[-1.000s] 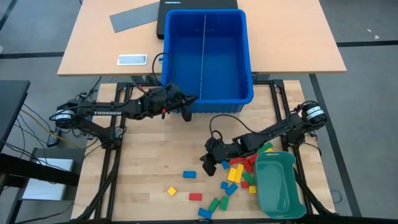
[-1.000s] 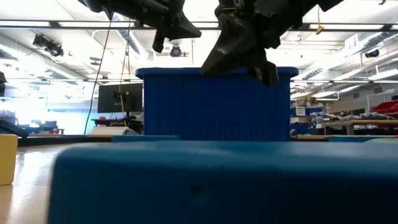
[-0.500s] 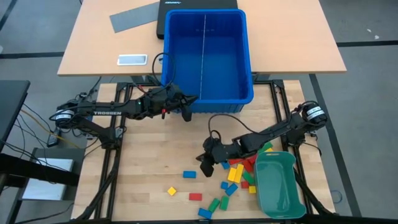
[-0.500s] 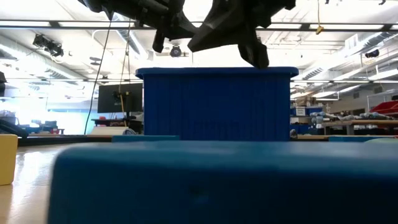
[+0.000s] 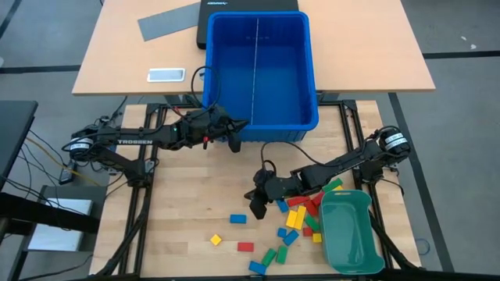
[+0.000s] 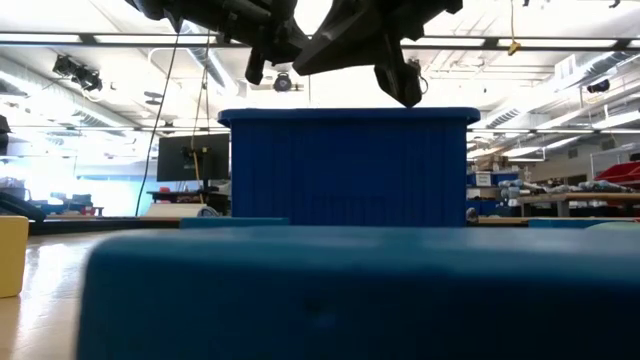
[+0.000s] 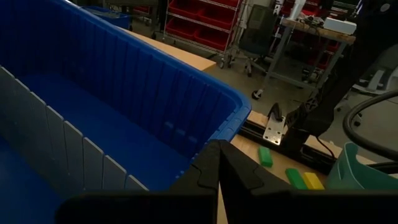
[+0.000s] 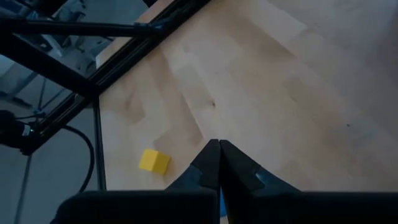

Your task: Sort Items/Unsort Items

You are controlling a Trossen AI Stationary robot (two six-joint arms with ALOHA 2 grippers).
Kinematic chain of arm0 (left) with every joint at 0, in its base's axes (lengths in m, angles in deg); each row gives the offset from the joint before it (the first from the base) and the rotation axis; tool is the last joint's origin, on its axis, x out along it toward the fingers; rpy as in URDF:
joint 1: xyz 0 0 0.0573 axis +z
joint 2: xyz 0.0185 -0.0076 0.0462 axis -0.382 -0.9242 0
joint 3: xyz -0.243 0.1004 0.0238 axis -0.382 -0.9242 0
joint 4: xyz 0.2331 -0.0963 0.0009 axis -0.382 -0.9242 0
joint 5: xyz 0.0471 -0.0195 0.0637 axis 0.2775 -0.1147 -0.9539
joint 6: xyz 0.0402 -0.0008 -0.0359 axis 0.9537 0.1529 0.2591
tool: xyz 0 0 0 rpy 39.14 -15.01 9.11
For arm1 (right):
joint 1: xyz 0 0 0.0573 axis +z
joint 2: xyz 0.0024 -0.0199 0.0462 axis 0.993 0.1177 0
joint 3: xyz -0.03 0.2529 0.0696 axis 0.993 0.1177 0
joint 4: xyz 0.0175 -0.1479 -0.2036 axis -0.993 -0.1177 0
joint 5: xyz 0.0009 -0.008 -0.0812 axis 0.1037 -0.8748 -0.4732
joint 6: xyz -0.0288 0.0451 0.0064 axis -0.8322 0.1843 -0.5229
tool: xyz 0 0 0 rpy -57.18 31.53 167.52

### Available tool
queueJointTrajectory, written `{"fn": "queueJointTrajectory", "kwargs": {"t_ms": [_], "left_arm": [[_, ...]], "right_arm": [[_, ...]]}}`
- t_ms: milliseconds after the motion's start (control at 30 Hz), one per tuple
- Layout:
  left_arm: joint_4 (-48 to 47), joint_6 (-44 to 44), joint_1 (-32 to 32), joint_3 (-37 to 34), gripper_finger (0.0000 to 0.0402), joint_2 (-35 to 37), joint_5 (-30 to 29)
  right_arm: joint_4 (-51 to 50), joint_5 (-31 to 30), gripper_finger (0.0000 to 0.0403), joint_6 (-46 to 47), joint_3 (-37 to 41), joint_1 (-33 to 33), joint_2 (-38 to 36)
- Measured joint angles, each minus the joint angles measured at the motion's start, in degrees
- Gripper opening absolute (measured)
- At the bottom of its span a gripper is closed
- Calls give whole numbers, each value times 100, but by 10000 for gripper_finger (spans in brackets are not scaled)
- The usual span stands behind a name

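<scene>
Right gripper (image 5: 256,204) hangs closed and empty beside the blue block (image 5: 238,219) mid-bench; open wide before descending squarely; left gripper (image 5: 234,143) waits closed at the bin's (image 5: 308,78) near edge

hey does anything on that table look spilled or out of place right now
Yes. The toy blocks lie scattered loose on the wooden table beside the green tray, which looks empty, and the blue bin holds none. A lone yellow block sits farthest out.
</scene>
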Motion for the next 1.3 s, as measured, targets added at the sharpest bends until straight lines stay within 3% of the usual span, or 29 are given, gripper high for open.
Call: {"fn": "queueJointTrajectory", "kwargs": {"t_ms": [367, 467, 600, 900, 1100, 1300], "left_arm": [[2, 0, 0, 0, 12, 0, -2], [2, -2, 0, 0, 12, 0, -1], [2, -2, 0, 0, 12, 2, 0], [1, 0, 0, 0, 12, 0, -1], [1, -1, 0, 0, 12, 0, 0], [1, 0, 0, 0, 12, 0, -2]], "right_arm": [[-42, -4, 4, -130, 0, -89, 0], [-489, -2, 15, -25, -8, -163, 0], [-1823, 25, 50, 427, -7, -331, 2], [-3841, 269, 184, 1519, -7, -279, 20], [-3986, 277, 235, 1565, -7, -297, 20], [-3842, 289, 235, 1722, -5, -289, 20]]}}
